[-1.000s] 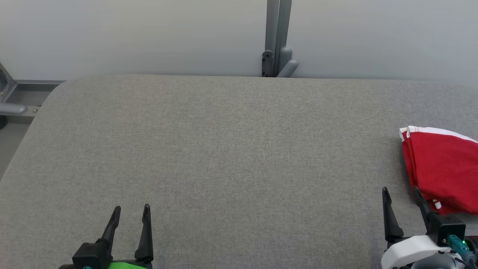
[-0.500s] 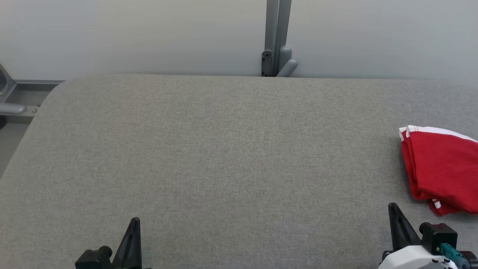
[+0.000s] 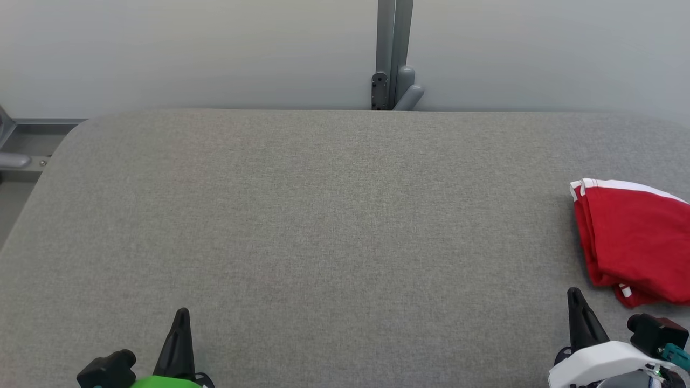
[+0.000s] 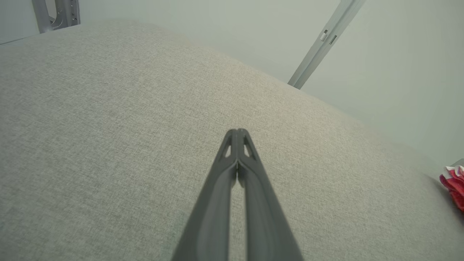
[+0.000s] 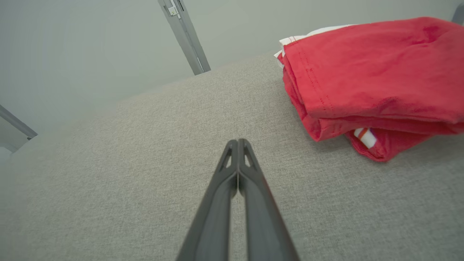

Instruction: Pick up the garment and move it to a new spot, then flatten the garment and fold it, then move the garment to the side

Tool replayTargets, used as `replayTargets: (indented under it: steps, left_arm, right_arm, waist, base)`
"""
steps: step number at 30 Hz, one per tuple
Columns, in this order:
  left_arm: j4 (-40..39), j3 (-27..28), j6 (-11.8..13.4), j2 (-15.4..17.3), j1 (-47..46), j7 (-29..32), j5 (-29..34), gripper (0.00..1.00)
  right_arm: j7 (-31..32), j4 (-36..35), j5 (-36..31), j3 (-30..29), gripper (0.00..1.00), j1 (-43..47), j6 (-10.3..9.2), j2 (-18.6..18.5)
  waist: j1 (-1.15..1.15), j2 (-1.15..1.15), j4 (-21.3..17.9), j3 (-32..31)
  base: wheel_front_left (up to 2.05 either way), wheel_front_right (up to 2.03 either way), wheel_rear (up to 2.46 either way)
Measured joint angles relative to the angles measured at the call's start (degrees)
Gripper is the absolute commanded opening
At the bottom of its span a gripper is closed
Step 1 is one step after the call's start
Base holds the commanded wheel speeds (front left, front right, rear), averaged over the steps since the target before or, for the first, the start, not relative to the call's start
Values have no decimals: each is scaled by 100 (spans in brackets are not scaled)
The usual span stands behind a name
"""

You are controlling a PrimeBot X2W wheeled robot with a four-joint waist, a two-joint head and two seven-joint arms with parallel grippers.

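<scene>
On grey table (image 3: 323,215), folded red garment (image 3: 633,242) lies at two o'clock of right gripper (image 5: 237,141), clear of its pressed-together fingers, left gripper (image 4: 237,131) likewise closed, empty.

The garment (image 3: 636,237) lies far right on the table (image 3: 323,215).

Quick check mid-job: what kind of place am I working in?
Probably a lab or test cell: grey fabric-covered table, plain partition panels joined by a metal post, one folded red garment.
</scene>
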Motion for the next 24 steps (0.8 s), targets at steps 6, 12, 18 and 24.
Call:
replayTargets:
  steps: [6, 12, 18, 24]
  left_arm:
    - [-3, 41, 0, 9, -81, 142, -556, 0]
    - [-12, 99, -3, 20, -156, 260, -1114, 0]
    - [-20, 147, -8, 29, -240, 381, -1589, 0]
    - [-27, 177, -20, 33, -306, 494, -2036, 0]
  right_arm:
    - [142, -25, 642, 3, 0, -95, 0, -3]
    - [269, -35, 1240, 3, 0, -141, 0, -8]
    - [405, -53, 1780, 3, 0, -220, 0, -11]
    - [519, -58, 2308, 3, 0, -292, 0, -14]
  waist:
    - [0, 0, -32, 3]
    - [0, 0, -65, 5]
    - [0, 0, -98, 7]
    - [0, 0, -130, 9]
  base:
    - [0, 0, 0]
    - [0, 0, 0]
    - [0, 0, 0]
    - [0, 0, 0]
